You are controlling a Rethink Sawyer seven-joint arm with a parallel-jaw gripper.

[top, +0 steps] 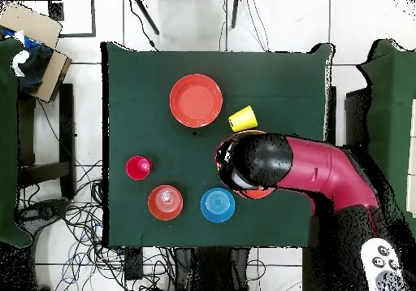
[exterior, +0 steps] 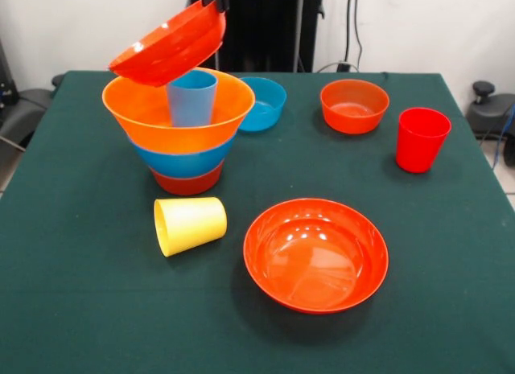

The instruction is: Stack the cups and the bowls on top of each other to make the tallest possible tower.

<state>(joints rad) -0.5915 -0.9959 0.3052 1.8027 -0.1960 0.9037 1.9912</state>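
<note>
Front view: claw (exterior: 216,6) at the top edge pinches the rim of a tilted red-orange bowl (exterior: 169,43). Directly below stands the tower (exterior: 181,137), a light blue cup (exterior: 191,97) in its orange bowl (exterior: 141,108). Lower on the desk (exterior: 80,310) lie a yellow cup (exterior: 190,224) and a wide bowl (exterior: 315,254).
</note>
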